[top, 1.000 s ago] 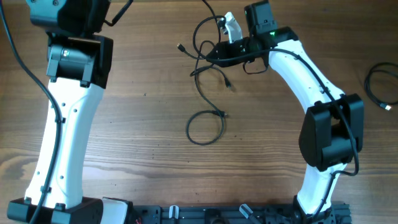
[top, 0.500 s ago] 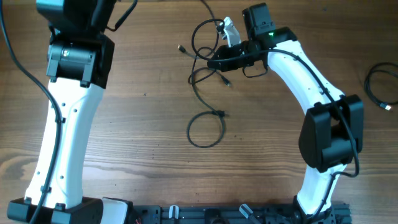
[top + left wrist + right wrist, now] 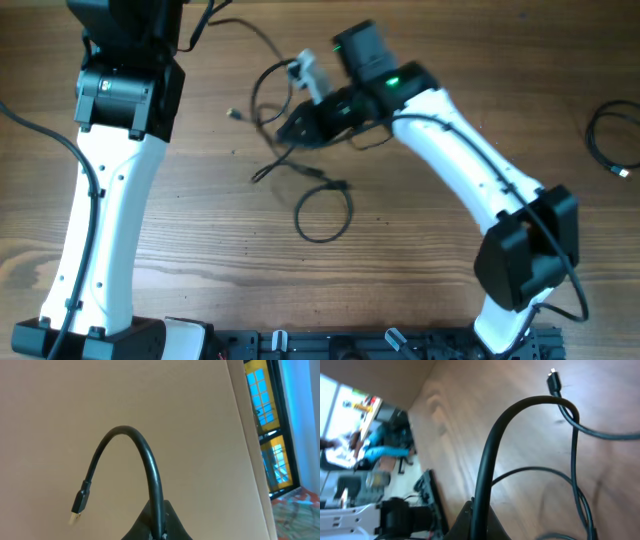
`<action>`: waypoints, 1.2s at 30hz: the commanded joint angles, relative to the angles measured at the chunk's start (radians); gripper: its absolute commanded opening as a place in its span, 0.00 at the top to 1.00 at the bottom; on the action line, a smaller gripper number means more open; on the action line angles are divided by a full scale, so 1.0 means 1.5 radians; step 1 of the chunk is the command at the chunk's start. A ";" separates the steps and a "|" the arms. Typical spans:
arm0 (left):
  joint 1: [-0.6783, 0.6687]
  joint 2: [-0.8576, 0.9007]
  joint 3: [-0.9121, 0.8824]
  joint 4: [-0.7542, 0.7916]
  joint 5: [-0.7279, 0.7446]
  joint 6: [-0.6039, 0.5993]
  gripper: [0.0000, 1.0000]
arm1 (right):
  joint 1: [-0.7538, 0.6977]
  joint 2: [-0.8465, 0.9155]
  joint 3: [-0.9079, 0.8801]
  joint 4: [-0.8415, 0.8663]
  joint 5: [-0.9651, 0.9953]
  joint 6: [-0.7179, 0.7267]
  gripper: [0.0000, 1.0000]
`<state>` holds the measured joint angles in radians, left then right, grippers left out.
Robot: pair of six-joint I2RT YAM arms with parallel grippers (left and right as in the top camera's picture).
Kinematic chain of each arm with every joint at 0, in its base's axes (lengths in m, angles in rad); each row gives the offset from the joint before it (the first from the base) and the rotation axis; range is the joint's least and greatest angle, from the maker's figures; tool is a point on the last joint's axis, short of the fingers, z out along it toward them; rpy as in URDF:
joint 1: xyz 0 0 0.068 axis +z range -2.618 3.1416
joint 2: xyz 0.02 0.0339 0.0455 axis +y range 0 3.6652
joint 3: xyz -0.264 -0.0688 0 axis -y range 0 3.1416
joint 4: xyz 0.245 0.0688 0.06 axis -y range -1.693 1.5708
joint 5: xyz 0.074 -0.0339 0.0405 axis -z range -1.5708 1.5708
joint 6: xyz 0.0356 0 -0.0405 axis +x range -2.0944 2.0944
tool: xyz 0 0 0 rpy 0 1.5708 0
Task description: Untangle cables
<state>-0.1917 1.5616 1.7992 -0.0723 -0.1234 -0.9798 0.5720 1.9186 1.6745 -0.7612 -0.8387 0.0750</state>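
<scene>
1. Nearest me, a loose loop (image 3: 299,214) of the cables (image 3: 285,145) lay flat on the table (image 3: 200,240). I took it for slack hanging off the knot.
2. Just beyond it, mid-table, my right claw (image 3: 481,519) was clamped tight on one black cord (image 3: 490,455) and was held well above the wood. I judged that grip was meant to draw the strand sideways out of the ones crossing it.
3. At the far left, my left claw (image 3: 161,527) was pinched together on another cord (image 3: 150,460), a little behind its plug end (image 3: 76,510), and held off the table. I reckoned it served as an anchor for the right claw to pull against.
4. Well apart, at the right edge, a separate coil (image 3: 592,138) touched nothing and was probably already free.
5. The surface was brown wood with long grain. Beyond it stood a plain beige wall (image 3: 75,400) and, to its right, a window (image 3: 260,390) with yellow bars. The rest of the room was too blurred to tell.
</scene>
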 commanded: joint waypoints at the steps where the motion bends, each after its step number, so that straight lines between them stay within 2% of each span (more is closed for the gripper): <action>1: 0.020 -0.005 0.005 -0.008 -0.023 0.023 0.96 | 0.024 -0.012 0.001 0.005 -0.021 0.022 0.95; 7: 0.040 -0.001 0.005 -0.159 -0.024 0.024 0.96 | -0.002 -0.091 0.020 -0.001 0.035 0.022 0.96; 12: 0.039 0.026 0.005 -0.320 -0.011 0.076 0.96 | -0.070 -0.194 0.046 0.017 0.042 0.028 0.96; 15: 0.039 0.059 0.005 -0.435 -0.010 0.084 0.96 | -0.121 -0.255 0.049 0.049 0.038 0.069 0.96; 19: 0.039 0.116 0.004 -0.530 0.015 0.167 0.96 | -0.185 -0.314 0.049 0.101 0.018 0.129 0.96; 22: 0.039 0.166 0.004 -0.585 0.019 0.201 0.96 | -0.238 -0.349 0.049 0.155 -0.020 0.186 0.96; 30: 0.039 0.275 0.004 -0.628 0.025 0.256 0.96 | -0.423 -0.389 0.049 0.327 -0.059 0.383 0.96; 36: 0.039 0.329 0.004 -0.628 0.024 0.283 0.96 | -0.528 -0.371 0.049 0.375 -0.046 0.454 0.96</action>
<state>-0.1352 2.0094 1.8019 -1.0107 -0.0841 -0.6132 -0.1593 1.3556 1.7363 -0.2153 -0.9035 0.6434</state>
